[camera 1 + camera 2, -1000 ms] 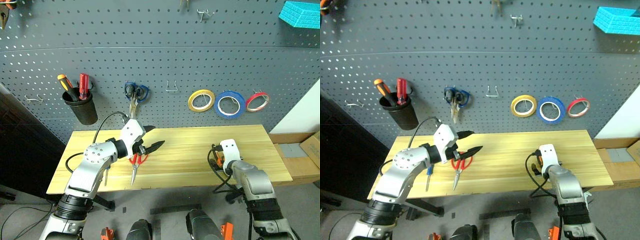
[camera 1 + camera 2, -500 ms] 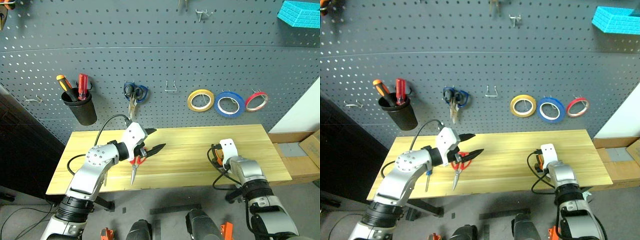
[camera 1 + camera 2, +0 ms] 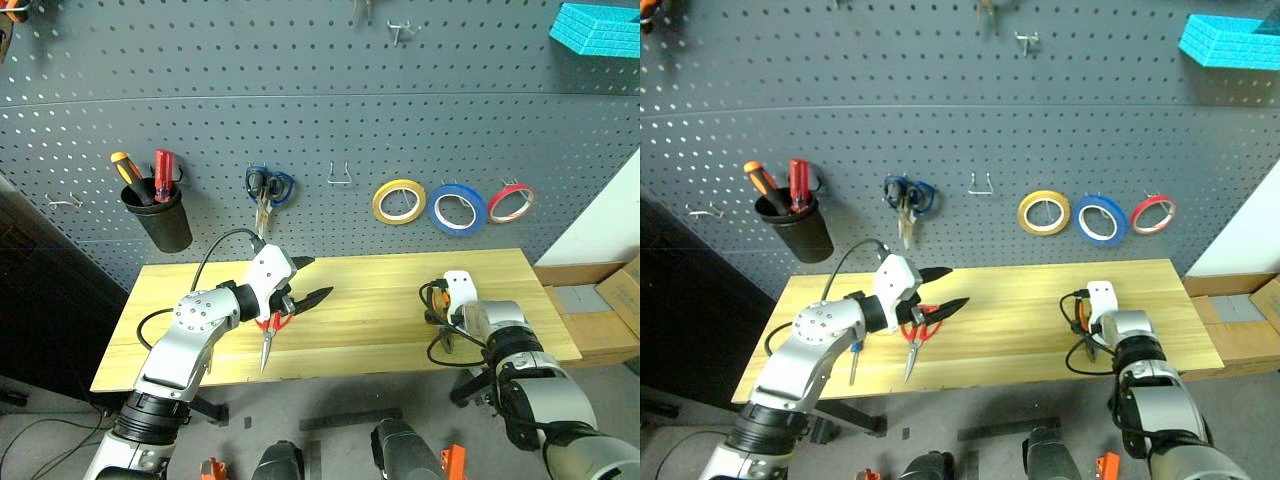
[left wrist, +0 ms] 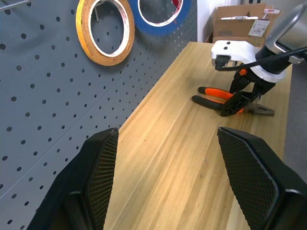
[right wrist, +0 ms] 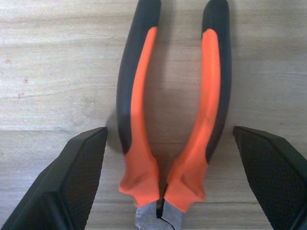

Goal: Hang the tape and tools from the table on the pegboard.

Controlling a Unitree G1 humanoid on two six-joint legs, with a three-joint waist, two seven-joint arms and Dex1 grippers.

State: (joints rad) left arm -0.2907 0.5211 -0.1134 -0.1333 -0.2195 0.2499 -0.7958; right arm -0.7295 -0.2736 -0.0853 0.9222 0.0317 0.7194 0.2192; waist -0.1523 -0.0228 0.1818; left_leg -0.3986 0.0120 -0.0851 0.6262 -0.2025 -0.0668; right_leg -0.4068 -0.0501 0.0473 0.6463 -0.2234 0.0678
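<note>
While the blue tape (image 3: 458,208) already hangs on the pegboard (image 3: 320,130), the step in hand looks like picking up the pliers (image 5: 172,120) from the table (image 3: 380,310); the right gripper (image 4: 242,98) is spread wide, one finger on each side of the orange-and-black handles, with the pliers lying flat between them, not yet pinched; the next move calls for closing across both handles; the left gripper (image 3: 300,280) hovers open above the red-handled scissors (image 3: 270,335); the blue-handled screwdriver (image 3: 854,360) lies beside them.
</note>
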